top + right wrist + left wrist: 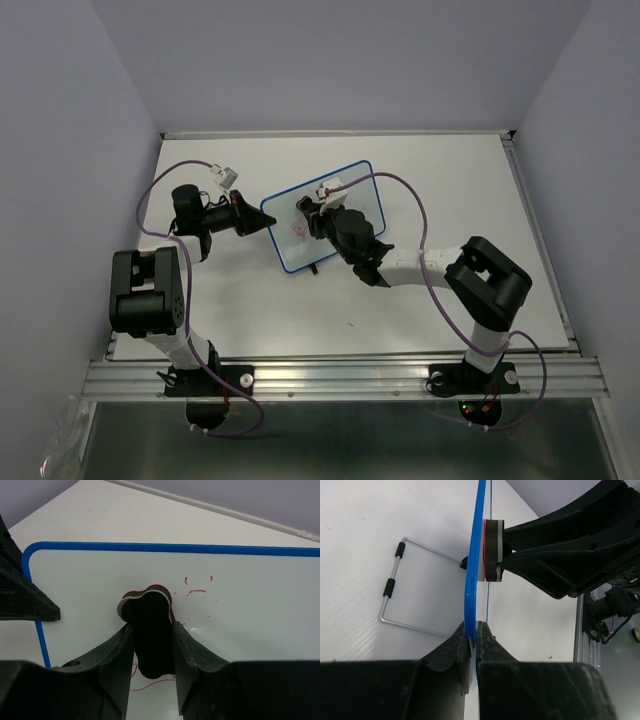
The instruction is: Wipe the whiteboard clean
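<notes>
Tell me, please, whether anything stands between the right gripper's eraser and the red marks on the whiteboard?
Nothing visible does: the right gripper holds the eraser against the whiteboard, red marks beside it; the left gripper clamps just its edge.

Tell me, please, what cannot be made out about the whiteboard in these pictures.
Right wrist: the eraser and right fingers cover part of the red marks on the whiteboard; its right end runs off the picture.
Left wrist: the whiteboard is edge-on between the left fingers, so its face is hidden.
Top external: the marks are too small to read.
</notes>
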Controlling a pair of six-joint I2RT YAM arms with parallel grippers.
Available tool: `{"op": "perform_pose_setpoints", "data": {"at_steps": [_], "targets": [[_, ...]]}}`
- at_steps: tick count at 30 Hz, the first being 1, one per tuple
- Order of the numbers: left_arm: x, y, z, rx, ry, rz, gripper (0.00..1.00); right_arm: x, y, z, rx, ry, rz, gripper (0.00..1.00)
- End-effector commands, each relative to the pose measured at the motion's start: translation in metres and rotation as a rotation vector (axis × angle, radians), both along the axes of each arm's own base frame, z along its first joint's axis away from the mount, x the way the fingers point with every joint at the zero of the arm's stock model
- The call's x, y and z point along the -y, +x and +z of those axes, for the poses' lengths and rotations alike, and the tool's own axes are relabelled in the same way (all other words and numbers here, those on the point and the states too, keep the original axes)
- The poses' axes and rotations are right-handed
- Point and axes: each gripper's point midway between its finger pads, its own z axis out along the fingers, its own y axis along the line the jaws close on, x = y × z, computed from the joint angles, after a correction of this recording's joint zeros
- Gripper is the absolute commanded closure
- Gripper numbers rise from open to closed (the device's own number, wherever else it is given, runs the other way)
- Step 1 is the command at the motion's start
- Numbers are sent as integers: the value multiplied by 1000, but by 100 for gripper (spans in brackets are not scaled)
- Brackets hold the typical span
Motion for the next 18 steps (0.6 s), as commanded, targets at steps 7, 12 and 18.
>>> {"op": "perform_pose_setpoints", "data": {"at_steps": [7, 12, 18], "targets": [[-8, 15, -23, 40, 92, 77, 100, 82, 51, 28, 45, 83, -363, 99], [-8, 15, -24, 40, 92, 77, 100, 88, 54, 30, 46, 84, -388, 99], [-8, 15, -23, 41, 93, 77, 100, 95, 62, 28, 50, 69, -405, 99]]}}
